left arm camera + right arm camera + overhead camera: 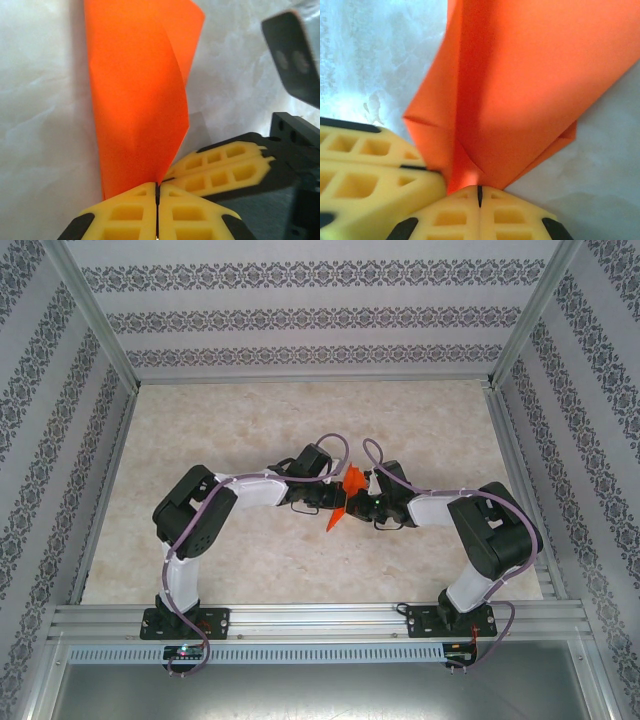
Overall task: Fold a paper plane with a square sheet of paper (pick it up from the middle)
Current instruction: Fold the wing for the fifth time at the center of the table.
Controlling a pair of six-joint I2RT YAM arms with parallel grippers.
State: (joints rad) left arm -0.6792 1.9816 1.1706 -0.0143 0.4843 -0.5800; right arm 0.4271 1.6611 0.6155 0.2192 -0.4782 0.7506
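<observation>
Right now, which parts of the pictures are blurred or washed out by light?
Top external: evenly lit, sharp. Left wrist: paper fairly sharp, left gripper soft near the lens. Right wrist: right gripper and paper blurred, table glaring white at upper left.

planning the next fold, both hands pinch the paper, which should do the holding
Left, probably: the right hand is shut on the paper where its folded layers meet. The left hand pinches a looser curved part beside it, and can keep holding while the right lets go.
</observation>
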